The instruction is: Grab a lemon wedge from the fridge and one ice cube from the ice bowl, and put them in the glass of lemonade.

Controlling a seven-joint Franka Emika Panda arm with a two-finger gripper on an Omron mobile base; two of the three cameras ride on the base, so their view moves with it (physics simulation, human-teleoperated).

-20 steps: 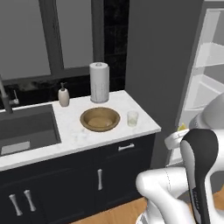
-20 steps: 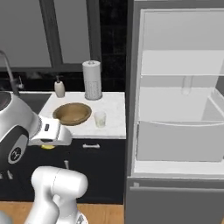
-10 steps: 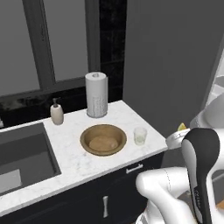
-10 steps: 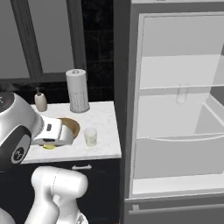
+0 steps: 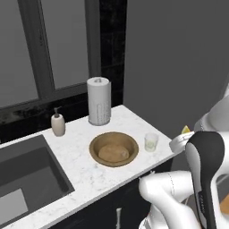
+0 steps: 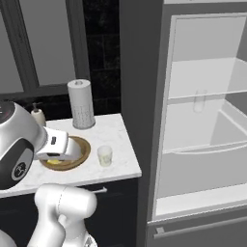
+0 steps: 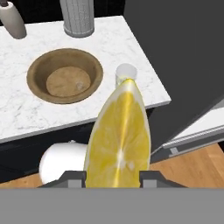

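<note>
the pincer point(image 7: 113, 175) clamps the lemon wedge point(image 7: 118, 140), seen large in the hand view; the right base view shows the fridge point(image 6: 202, 120) open, white inside.

Matt brown wooden ice bowl point(image 7: 64, 75) on polished-looking white marble counter point(image 7: 26, 109); lemon wedge point(image 7: 118, 140) looks moist, glossy.

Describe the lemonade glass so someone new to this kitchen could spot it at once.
Start at the white marble counter beside the grey fridge. Near its fridge-side end sits a wide wooden bowl, and the glass stands just beside it, toward the fridge. It is the only small clear tumbler, holding pale liquid.
</note>
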